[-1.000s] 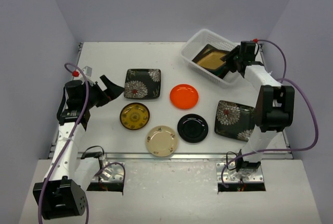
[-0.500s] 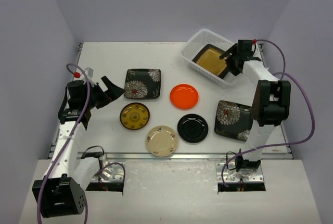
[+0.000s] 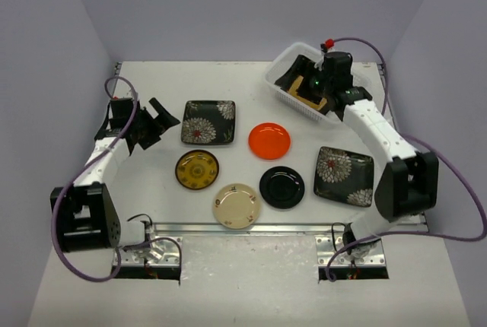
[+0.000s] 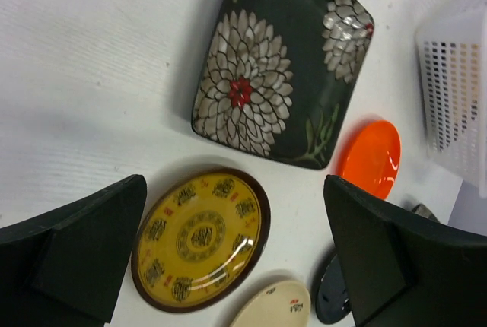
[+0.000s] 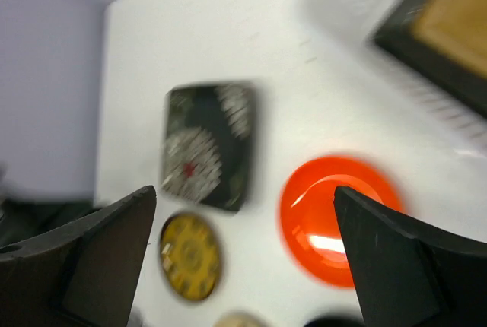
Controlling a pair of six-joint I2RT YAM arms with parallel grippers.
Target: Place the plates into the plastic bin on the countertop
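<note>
Now the right claw (image 5: pixel 245 194) gapes empty near the plastic bin (image 3: pixel 285 59).

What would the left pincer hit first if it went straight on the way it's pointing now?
Probably the yellow plate: it lies in the gap ahead of the open left pincer, with the floral plate farther on. Depth is unclear, so bare table could come first.

No words or numbers can be read. The yellow plate (image 4: pixel 202 239), just beside the flower plate (image 4: pixel 281 61), has tiny marks in a ring — too small to read.
</note>
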